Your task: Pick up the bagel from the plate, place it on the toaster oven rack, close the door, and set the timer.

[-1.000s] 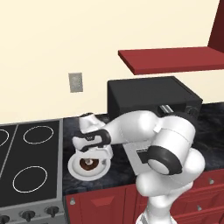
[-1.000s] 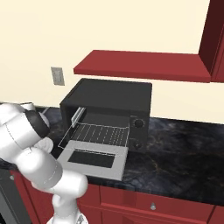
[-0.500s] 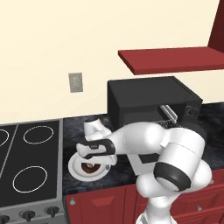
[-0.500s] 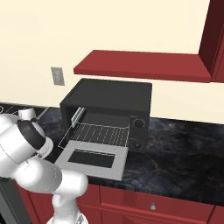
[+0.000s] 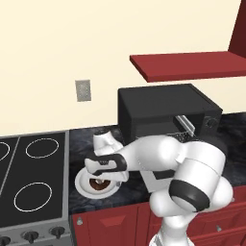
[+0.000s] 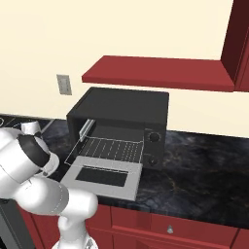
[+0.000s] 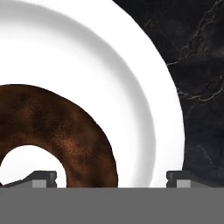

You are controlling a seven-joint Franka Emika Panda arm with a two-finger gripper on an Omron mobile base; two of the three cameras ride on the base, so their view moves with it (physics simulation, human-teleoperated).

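We see a white robot arm bent low over a dark marbled kitchen counter (image 5: pixel 230 129), its gripper (image 7: pixel 111 176) hanging just above a round white plate (image 5: pixel 82 184) that sits near the counter's front edge, close to the stove (image 5: pixel 29 182) side. The chocolate-brown bagel (image 7: pixel 65 127) lies on the plate, a little off its middle. In the hand view the two dark finger tips (image 7: pixel 43 177) stand wide apart, and one side of the bagel's ring sits between them; the claw is fully spread and grips nothing.

Further along the counter the black toaster oven (image 6: pixel 121 116) stands against the wall with its door (image 6: pixel 103 176) folded down flat and its wire rack (image 6: pixel 111 147) pulled part-way out above it. Two round knobs, the timer (image 6: pixel 154 137) among them, sit on its front strip; we cannot tell which knob is the timer.

We judge the first step, picking up the bagel, to be in hand. The next move calls for a short drop until the fingers straddle the ring's near side, then a firm close before lifting toward the rack
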